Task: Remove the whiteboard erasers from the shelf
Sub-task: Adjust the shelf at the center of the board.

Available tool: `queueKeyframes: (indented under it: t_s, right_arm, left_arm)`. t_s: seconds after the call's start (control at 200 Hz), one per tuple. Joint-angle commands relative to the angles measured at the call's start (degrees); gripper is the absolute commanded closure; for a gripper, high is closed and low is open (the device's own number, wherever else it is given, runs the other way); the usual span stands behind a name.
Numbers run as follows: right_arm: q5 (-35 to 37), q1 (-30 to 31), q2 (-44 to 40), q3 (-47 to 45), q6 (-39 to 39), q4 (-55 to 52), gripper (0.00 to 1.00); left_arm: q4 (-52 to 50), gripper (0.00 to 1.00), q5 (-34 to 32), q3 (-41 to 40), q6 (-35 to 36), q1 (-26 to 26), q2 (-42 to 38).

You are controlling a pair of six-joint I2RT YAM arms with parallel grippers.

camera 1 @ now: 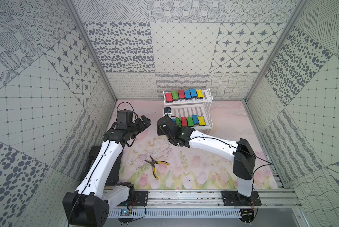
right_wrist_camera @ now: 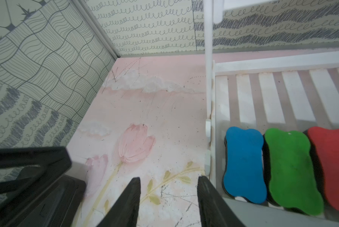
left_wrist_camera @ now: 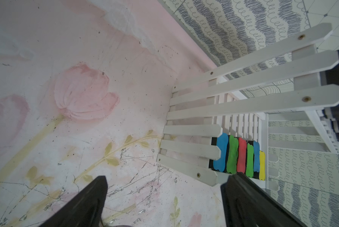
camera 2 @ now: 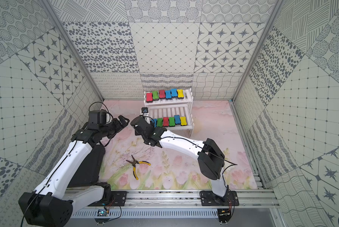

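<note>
Spread black fingers [left_wrist_camera: 90,196] of the left gripper [left_wrist_camera: 168,175] are seen closest in the left wrist view. They are set wide apart with nothing between them, above the floral mat [left_wrist_camera: 66,59] and just beside the picket side of the shelf [left_wrist_camera: 243,82]. The right gripper [right_wrist_camera: 169,177] is held with its jaws parted less widely and nothing pinched, over the mat at the corner of the lower tier; whether one finger touches the front rail cannot be told. All twelve erasers [camera 1: 184,95] are found on the shelf: six in a row on the upper tier and six along the front of the lower tier. The blue eraser [right_wrist_camera: 243,165] at the end of the lower row is largely covered by the right arm [camera 1: 209,142] in the top left view. In the left wrist view the upper row is cut off at the frame's edge and blurred. Yellow-handled pliers [camera 1: 155,165] are laid open on the mat, well apart from the shelf; any marking on them is too small to be read.
</note>
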Motion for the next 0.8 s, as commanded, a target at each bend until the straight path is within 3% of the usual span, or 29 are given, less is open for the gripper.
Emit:
queueKeyframes:
  t_s: [0.0, 0.2, 0.305, 0.52, 0.795]
  right_arm:
    - [-3.52, -0.40, -9.29, -5.45, -5.03, 4.29, 0.46]
    - [-11.32, -11.55, -26.76, -17.88, -7.33, -2.16, 0.46]
    - [-14.90, -20.14, -31.72, -20.67, -8.90, -6.36, 0.45]
    - [-21.10, -32.98, -28.70, -21.20, -13.67, -10.83, 0.41]
    - [-21.43, -38.67, -22.57, -21.68, -15.12, -10.92, 0.37]
  left_arm:
    - [0.08, 0.01, 1.51, 0.98, 1.87, 0.26, -0.32]
    - [1.11, 0.01, 5.90, 1.01, 1.90, 0.23, -0.32]
    - [2.10, 0.10, 8.68, 1.05, 1.88, -1.12, 0.50]
    - [-1.24, 0.11, -0.63, 2.30, 3.55, -13.75, 2.53]
    - [-3.76, 0.07, -1.62, 2.65, 6.37, -16.11, 1.72]
